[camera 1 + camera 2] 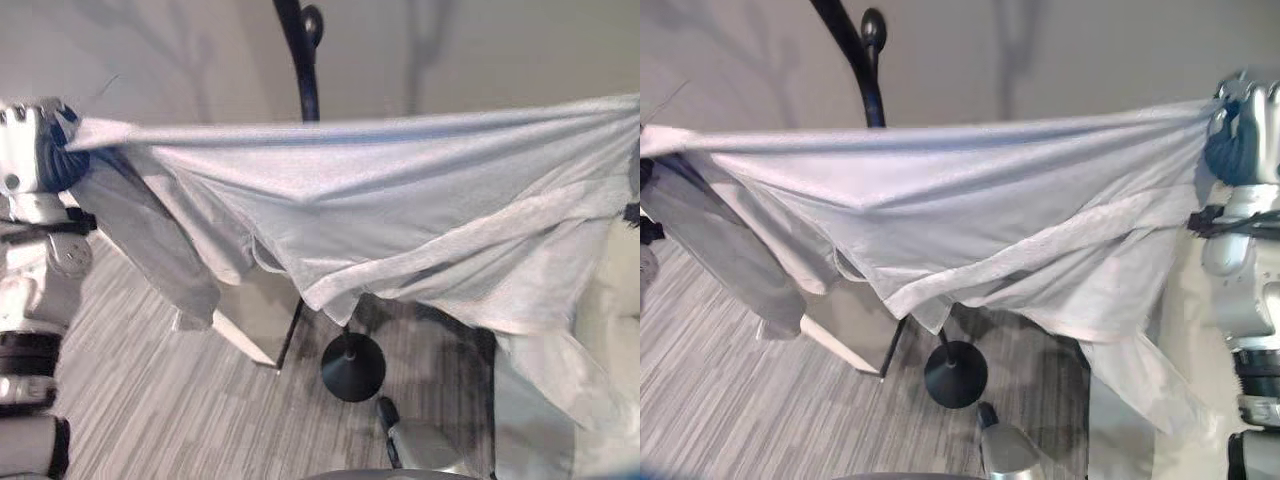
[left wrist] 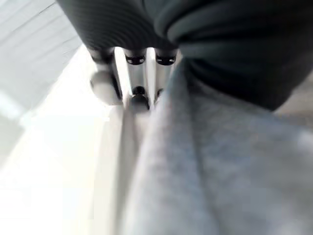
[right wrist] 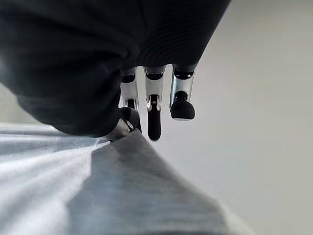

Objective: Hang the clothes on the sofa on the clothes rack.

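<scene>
Soft, even indoor light; faint branching shadows fall on the wall (image 1: 480, 50) behind the stretched garment (image 1: 400, 200). Wrist views are blurred close up, with bright glare beside the left hand (image 2: 139, 78).

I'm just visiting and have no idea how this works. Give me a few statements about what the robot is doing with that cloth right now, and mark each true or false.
1. The light grey garment is stretched out between the two hands. True.
2. The left hand is open and empty. False: its fingers are curled round one end of the garment.
3. The right hand grips the other end of the garment. True.
4. The garment already hangs on the black clothes rack. False: both hands hold it up in front of the rack's pole.
5. The rack stands on a round black base on the floor. True.
6. The garment is folded into a neat square. False: it is spread wide, with loose parts drooping below.
</scene>
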Controlling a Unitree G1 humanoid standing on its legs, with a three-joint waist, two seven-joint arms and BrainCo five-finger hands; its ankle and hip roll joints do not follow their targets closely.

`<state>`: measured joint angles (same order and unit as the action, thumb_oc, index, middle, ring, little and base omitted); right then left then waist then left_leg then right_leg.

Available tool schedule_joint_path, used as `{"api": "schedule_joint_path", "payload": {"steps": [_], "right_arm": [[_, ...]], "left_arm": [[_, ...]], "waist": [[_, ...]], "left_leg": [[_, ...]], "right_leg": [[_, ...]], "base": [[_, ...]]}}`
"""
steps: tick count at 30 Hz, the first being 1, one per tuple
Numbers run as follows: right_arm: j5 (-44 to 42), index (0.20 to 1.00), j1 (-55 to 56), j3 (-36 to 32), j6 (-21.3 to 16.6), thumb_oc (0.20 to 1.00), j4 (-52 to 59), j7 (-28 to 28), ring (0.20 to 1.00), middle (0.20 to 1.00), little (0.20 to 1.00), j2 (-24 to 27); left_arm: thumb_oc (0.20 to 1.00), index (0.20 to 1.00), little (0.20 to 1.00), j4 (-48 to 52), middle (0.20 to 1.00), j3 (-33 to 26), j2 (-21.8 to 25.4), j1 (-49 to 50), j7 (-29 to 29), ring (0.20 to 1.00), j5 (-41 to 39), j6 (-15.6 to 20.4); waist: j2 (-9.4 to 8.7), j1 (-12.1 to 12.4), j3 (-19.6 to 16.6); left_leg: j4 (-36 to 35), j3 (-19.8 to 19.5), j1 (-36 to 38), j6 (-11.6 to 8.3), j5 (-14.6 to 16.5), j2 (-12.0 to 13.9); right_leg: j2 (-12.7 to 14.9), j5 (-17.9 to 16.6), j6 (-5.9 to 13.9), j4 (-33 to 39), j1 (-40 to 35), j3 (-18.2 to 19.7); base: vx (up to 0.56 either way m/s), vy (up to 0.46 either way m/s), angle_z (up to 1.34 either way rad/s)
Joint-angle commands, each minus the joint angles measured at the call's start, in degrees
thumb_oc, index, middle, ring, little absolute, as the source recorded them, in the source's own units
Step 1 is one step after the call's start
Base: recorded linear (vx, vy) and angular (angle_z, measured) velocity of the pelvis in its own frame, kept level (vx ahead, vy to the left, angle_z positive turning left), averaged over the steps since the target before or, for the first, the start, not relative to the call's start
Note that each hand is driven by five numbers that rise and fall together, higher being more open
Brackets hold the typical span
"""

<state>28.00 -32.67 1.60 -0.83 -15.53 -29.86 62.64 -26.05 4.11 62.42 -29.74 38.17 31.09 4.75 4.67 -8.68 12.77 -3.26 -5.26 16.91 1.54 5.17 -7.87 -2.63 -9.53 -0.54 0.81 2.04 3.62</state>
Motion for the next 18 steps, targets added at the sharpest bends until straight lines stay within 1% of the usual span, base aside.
{"api": "schedule_joint_path", "payload": {"steps": [1, 2, 3, 4, 6, 7, 8, 10, 12, 14, 15, 16, 18], "right_arm": [[-6.9, 0.200, -9.4, 2.5, 0.7, 0.200, -3.2, -2.7, 0.200, 0.200, 0.200, 4.3], [-8.6, 0.200, -13.9, 6.8, 0.2, 0.200, -6.5, -3.0, 0.200, 0.200, 0.200, 5.5], [-9.6, 0.200, -16.6, 9.6, 0.2, 0.200, -8.0, -2.7, 0.200, 0.200, 0.200, 6.3], [-9.9, 0.200, -17.6, 10.4, 0.2, 0.200, -8.7, -2.8, 0.200, 0.200, 0.200, 6.4], [-10.2, 0.200, -20.8, 14.0, 0.0, 0.200, -10.3, -2.3, 0.200, 0.200, 0.200, 8.0], [-10.5, 0.200, -23.7, 16.9, -0.2, 0.200, -11.8, -2.2, 0.200, 0.200, 0.200, 8.4], [-10.6, 0.200, -24.1, 17.2, -0.2, 0.200, -12.0, -2.3, 0.200, 0.200, 0.200, 8.4], [-11.3, 0.200, -29.1, 22.3, -0.7, 0.200, -12.9, -1.5, 0.200, 0.200, 0.200, 8.9], [-11.2, 0.200, -30.1, 24.0, -0.8, 0.200, -13.1, -1.0, 0.200, 0.200, 0.200, 8.7], [-10.6, 0.200, -28.2, 23.1, -0.8, 0.200, -12.8, -0.5, 0.200, 0.200, 0.200, 8.4], [-10.5, 0.200, -27.8, 22.8, -0.8, 0.200, -12.6, -0.5, 0.200, 0.200, 0.200, 8.4], [-10.4, 0.200, -25.1, 21.2, -1.1, 0.200, -12.3, 0.2, 0.200, 0.200, 0.200, 7.2], [-10.0, 0.200, -20.9, 19.2, -1.4, 0.200, -11.0, 1.2, 0.200, 0.200, 0.200, 5.9]], "left_arm": [[0.200, 0.200, 0.200, -9.5, 0.200, 0.9, 7.6, -8.4, 0.1, 0.200, -4.8, -5.2], [0.200, 0.200, 0.200, -12.9, 0.200, 6.7, 8.0, -13.9, -0.2, 0.200, -5.6, -5.0], [0.200, 0.200, 0.200, -14.5, 0.200, 11.2, 8.8, -17.4, -1.2, 0.200, -5.8, -4.8], [0.200, 0.200, 0.200, -15.3, 0.200, 12.5, 8.8, -18.9, -1.3, 0.200, -6.0, -4.8], [0.200, 0.200, 0.200, -16.8, 0.200, 17.5, 9.4, -23.1, -2.2, 0.200, -6.1, -4.8], [0.200, 0.200, 0.200, -18.4, 0.200, 21.2, 9.1, -26.7, -2.9, 0.200, -6.5, -4.5], [0.200, 0.200, 0.200, -18.7, 0.200, 21.7, 9.0, -27.2, -2.8, 0.200, -6.6, -4.5], [0.200, 0.200, 0.200, -21.0, 0.200, 27.4, 7.9, -31.8, -4.2, 0.200, -7.4, -4.3], [0.200, 0.200, 0.200, -20.4, 0.200, 29.0, 7.1, -32.5, -5.1, 0.200, -6.9, -4.2], [0.200, 0.200, 0.200, -19.2, 0.200, 27.5, 5.6, -29.7, -6.3, 0.200, -6.1, -4.2], [0.200, 0.200, 0.200, -18.9, 0.200, 27.1, 5.6, -29.2, -6.3, 0.200, -5.9, -4.3], [0.200, 0.200, 0.200, -18.2, 0.200, 26.1, 3.5, -26.0, -7.8, 0.200, -4.6, -3.9], [0.200, 0.200, 0.200, -17.3, 0.200, 24.5, 0.9, -21.4, -9.4, 0.200, -3.1, -3.7]], "waist": [[-1.11, -0.8, -2.7], [-1.34, -0.6, -2.6], [-1.78, -0.2, -2.6], [-1.88, -0.1, -2.5], [-2.49, 0.2, -2.7], [-2.64, 0.4, -2.7], [-2.65, 0.4, -2.7], [-3.28, 0.4, -2.7], [-3.51, 0.6, -2.4], [-3.68, 0.8, -2.1], [-3.67, 0.8, -2.2], [-3.82, 0.7, -1.7], [-3.91, 0.6, -1.8]], "left_leg": [[-1.7, 6.2, -3.5, -1.78, -8.6, 8.6], [-1.7, 5.9, -3.9, -1.73, -8.6, 8.7], [-1.7, 5.9, -4.1, -1.68, -8.5, 9.0], [-1.7, 5.8, -4.2, -1.68, -8.4, 8.9], [-1.7, 5.9, -4.3, -1.70, -8.3, 9.2], [-1.7, 5.9, -4.4, -1.74, -8.2, 9.3], [-1.7, 5.9, -4.4, -1.74, -8.2, 9.3], [-1.7, 5.9, -4.6, -1.81, -7.8, 9.6], [-1.7, 5.9, -4.7, -1.79, -7.6, 9.7], [-1.7, 5.8, -5.0, -1.78, -7.6, 9.7], [-1.7, 5.8, -5.0, -1.78, -7.6, 9.7], [-1.7, 5.7, -5.4, -1.80, -7.8, 9.6], [-1.7, 5.7, -5.6, -1.83, -7.4, 9.6]], "right_leg": [[2.8, 4.6, 2.81, 0.2, -3.5, -0.4], [3.1, 4.2, 2.89, 0.9, -3.8, -0.6], [3.3, 4.0, 2.95, 1.1, -4.2, -0.6], [3.4, 4.0, 2.95, 1.2, -4.2, -0.6], [3.5, 3.9, 2.96, 1.0, -4.4, -0.5], [3.6, 3.9, 2.96, 1.0, -4.3, -0.6], [3.6, 3.9, 2.96, 1.0, -4.3, -0.6], [3.7, 3.8, 3.00, 1.3, -4.1, -0.5], [3.7, 3.7, 3.03, 1.6, -4.0, -0.6], [3.7, 3.5, 3.07, 1.9, -4.0, -0.7], [3.7, 3.5, 3.07, 2.0, -4.0, -0.7], [3.8, 3.3, 3.10, 2.0, -3.9, -0.6], [3.9, 3.4, 3.19, 2.2, -4.0, -0.6]], "base": [[0.04, -0.059, 0.27], [0.06, -0.065, 0.22], [0.04, -0.056, 0.20], [0.04, -0.054, 0.34], [0.04, -0.034, 0.28], [0.00, 0.000, 0.00], [0.04, -0.032, -0.03], [0.04, -0.033, -0.11], [0.02, -0.034, 0.06], [0.02, -0.038, 0.37], [-0.01, -0.040, 0.17], [0.01, -0.032, -0.06], [0.00, -0.021, -0.08]]}}
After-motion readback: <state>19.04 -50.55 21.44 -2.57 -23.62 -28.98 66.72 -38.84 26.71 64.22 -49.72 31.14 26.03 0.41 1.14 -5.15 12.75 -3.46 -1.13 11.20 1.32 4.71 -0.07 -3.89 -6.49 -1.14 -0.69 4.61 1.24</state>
